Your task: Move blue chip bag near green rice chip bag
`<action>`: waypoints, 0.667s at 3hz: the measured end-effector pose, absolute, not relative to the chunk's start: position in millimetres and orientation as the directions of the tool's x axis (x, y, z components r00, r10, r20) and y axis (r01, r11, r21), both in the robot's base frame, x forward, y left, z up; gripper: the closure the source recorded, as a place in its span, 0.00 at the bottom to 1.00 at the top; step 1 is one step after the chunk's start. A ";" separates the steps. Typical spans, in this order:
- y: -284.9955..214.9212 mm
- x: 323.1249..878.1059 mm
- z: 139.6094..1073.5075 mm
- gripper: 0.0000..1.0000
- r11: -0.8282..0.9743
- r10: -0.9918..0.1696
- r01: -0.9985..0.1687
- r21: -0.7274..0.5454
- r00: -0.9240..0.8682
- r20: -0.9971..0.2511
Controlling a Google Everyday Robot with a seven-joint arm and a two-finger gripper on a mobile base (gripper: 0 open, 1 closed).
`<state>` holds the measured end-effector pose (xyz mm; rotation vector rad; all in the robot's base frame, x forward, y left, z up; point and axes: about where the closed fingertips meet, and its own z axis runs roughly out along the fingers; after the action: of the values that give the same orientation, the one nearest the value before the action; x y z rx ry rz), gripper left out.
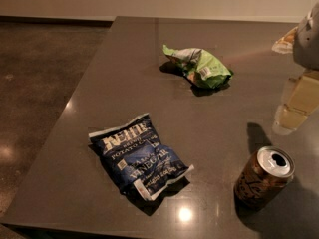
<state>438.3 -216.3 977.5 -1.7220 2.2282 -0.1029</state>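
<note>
You are looking at a dark, glossy table (124, 49) that is standing on a brown polished floor, with a pale wall running behind it. In the camera view, the blue chip bag (139, 156) is lying flat on the front left part of the table. It is well apart from the green rice chip bag (202, 66), which is lying crumpled toward the far middle. The gripper (294, 108) is hanging at the right edge, above the table and away from both bags. It is carrying neither bag, and it is wide open. I think the main danger is waiting for you at the brown can (264, 176), which is standing upright near the front right, just below the gripper. If the arm is sweeping low toward the blue bag, it may be knocking this can over. The shiny foil may also be slipping out of a weak grasp, and a careless push may be sliding the bag off the front edge or bumping the green one. The can's top is showing a dark opening, so a spill is possible, but its contents are hidden. Both bags are looking closed, and what is inside them is not showing.
</note>
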 end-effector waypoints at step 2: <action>-211.9 440.4 980.4 0.00 0.276 -0.951 -0.930 -0.242 -0.229 -0.206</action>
<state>440.4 -211.9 980.4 -1.7183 2.2409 -0.0964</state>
